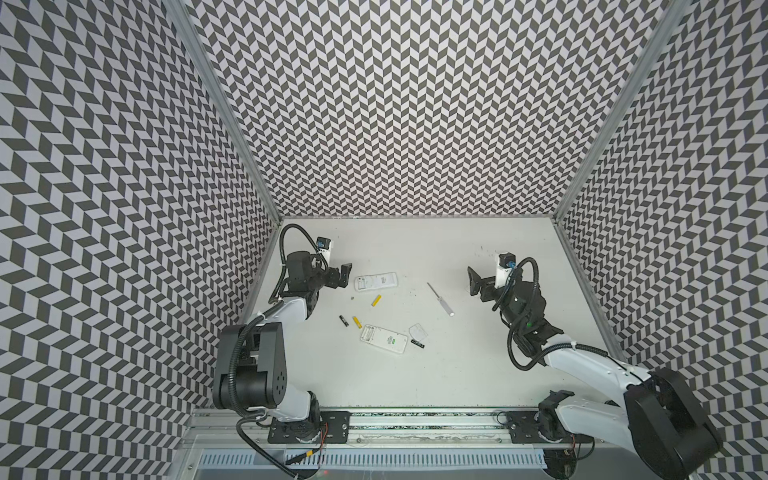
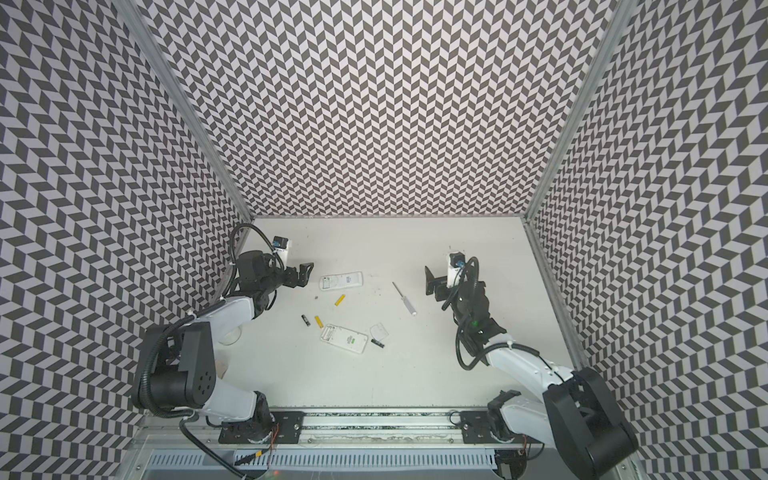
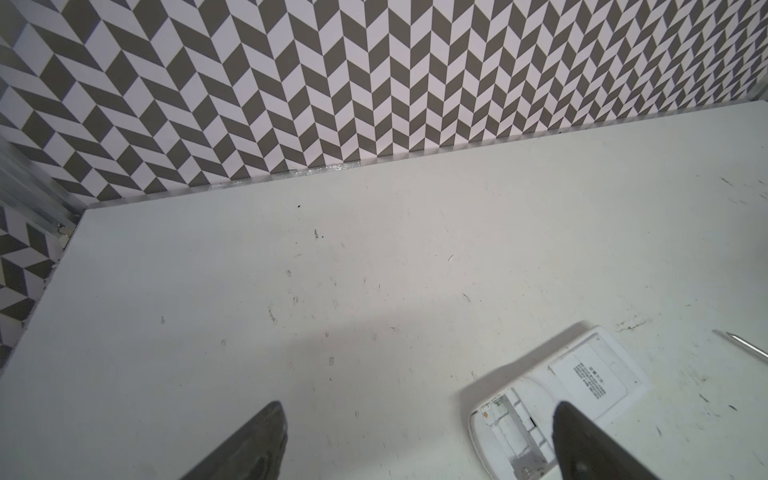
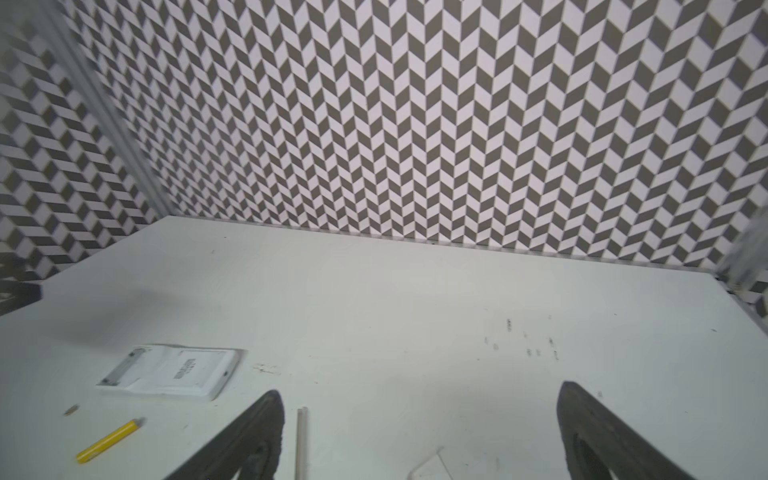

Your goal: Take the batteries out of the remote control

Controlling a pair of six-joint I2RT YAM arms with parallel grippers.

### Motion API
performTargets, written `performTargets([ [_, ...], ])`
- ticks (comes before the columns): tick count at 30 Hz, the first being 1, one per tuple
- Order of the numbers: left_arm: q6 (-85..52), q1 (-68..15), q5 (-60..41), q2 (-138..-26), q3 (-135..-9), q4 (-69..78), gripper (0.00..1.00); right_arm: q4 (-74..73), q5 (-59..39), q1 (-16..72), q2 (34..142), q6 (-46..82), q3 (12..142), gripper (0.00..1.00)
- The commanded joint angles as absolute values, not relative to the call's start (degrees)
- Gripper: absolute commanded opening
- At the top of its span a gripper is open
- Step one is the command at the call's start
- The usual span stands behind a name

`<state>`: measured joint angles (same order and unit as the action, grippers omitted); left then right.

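All four batteries were out on the table (image 1: 457, 374), none in a gripper. Unloading looked done, judging by the layout.

Nearest: near black cell (image 1: 417, 343), lying flat just beside the end of the near remote (image 1: 384, 339). Couldn't tell if they touched. That remote was a white hard-plastic slab, back up, with its bay open at the left end. The clear cover (image 1: 418, 331), a thin glossy plastic piece, lay just behind that cell.

Mid-table: second black cell (image 1: 343, 321) and near yellow cell (image 1: 356, 322) lay side by side, apart, just behind the remote's bay end. The far yellow cell (image 1: 376, 300) lay alone, further back.

Handling call: cells light, rigid, smooth-jacketed, round, so they'd roll and could squirt out of a pinch. Best hold: across the diameter at mid-length, fingers square to the axis, tips right down at the table since the cells sit low. Not fragile.

The screwdriver (image 1: 440, 299) was right of centre, with a slim metal shaft and pale handle, and lay well apart from the cells.

The far remote (image 1: 376, 281) was white, back up with a printed label; in the left wrist view its bay looked empty.

The left gripper (image 1: 344, 275) sat just left of the far remote, jaws spread, holding nothing. The right gripper (image 1: 471, 281) was beyond the screwdriver, jaws wide apart and empty too.
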<state>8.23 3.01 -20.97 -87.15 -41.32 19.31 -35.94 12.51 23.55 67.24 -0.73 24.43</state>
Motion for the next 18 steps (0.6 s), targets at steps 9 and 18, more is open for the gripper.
performTargets([
  [9, 8.0, 1.5, -22.6, -90.1, -28.4, 48.2, 1.00, -48.9, 19.2, 14.3, 69.7, -4.0, 16.2, 0.99],
  [18, 4.2, 2.4, -18.0, -90.0, -25.4, 54.7, 1.00, -61.4, 11.2, 10.1, 75.6, -4.2, 12.1, 0.99],
])
